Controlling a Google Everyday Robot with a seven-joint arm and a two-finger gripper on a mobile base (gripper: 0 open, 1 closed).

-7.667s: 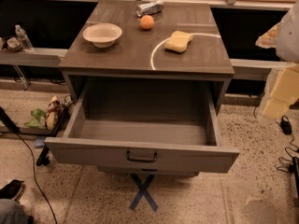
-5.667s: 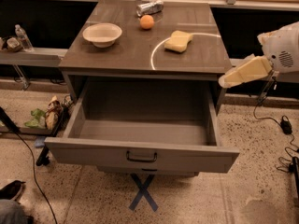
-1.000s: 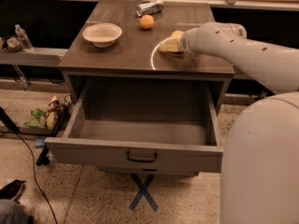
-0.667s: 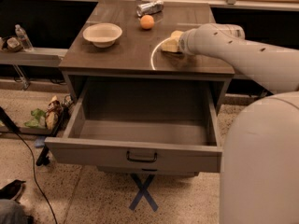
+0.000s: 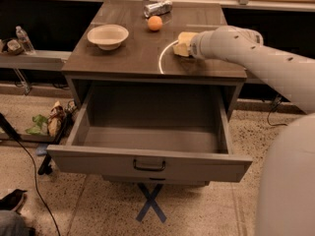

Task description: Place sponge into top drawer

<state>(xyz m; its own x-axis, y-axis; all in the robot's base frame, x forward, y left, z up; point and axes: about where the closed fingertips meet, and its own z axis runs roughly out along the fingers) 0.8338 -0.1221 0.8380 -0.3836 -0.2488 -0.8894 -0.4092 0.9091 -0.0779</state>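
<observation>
The pale yellow sponge lies on the right part of the cabinet's wooden top, partly hidden by my arm. My gripper is at the sponge's right side, at the end of the white arm that reaches in from the right; the wrist covers most of it. The top drawer stands pulled wide open below the tabletop, with nothing in it, and its dark bar handle is centred on the front panel.
A white bowl, an orange ball and a crushed silver can sit on the top. A white arc marks the wood beside the sponge. A water bottle stands on the left shelf. Blue tape X marks the floor.
The arm swung in from the far right and came down at the sponge. Over the last second its near part has shifted to the right while the hand stayed at the sponge, and the sponge stays in place.
</observation>
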